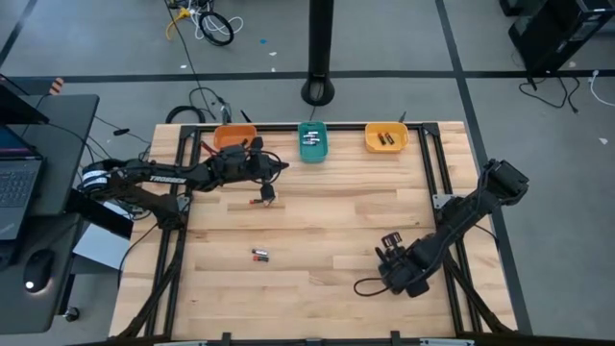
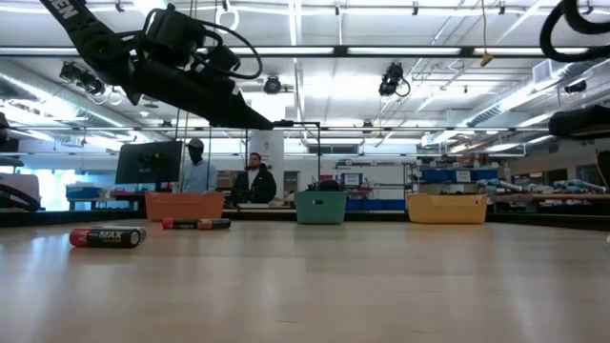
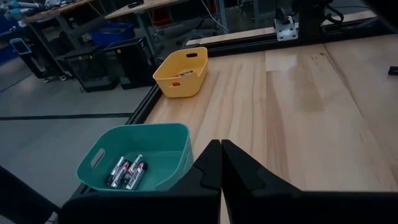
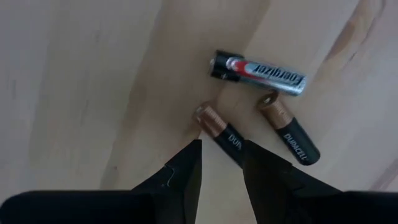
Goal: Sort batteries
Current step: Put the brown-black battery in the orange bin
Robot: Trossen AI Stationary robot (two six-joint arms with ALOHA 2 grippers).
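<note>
**High view: counter stock, sorting part done**

High view. Wooden counter (image 1: 317,221); three bins along its far edge: orange bin (image 1: 231,137), teal bin (image 1: 313,142), yellow bin (image 1: 386,138). Left gripper (image 1: 272,165) hangs between the orange and teal bins, fingers closed on nothing visible. Right gripper (image 1: 391,252) sits low at the near right, fingers part open around a copper-topped cell, not yet clamped.

Batteries, loose: one pair (image 1: 260,255) near the counter's middle-left; one (image 1: 261,201) just under the left arm; three under the right gripper, hidden here by the arm.

Handling, judged: small rigid metal cylinders, light for the arm, smooth-jacketed and prone to roll or squirt out of a loose pinch. Best taken across the mid-body, fingers square to the long axis.

Right wrist view alone shows the hidden three: a silver Energizer cell (image 4: 258,74) and two black Duracell cells, one (image 4: 219,130) lying in the gap of the fingers (image 4: 180,171), the other (image 4: 290,136) just beside.

Left wrist view shows bin contents: several silver-black cells (image 3: 126,172) in the teal bin, a cell in the yellow.

Low view shows three cells (image 2: 107,236) lying flat, with people standing in the room behind.
</note>
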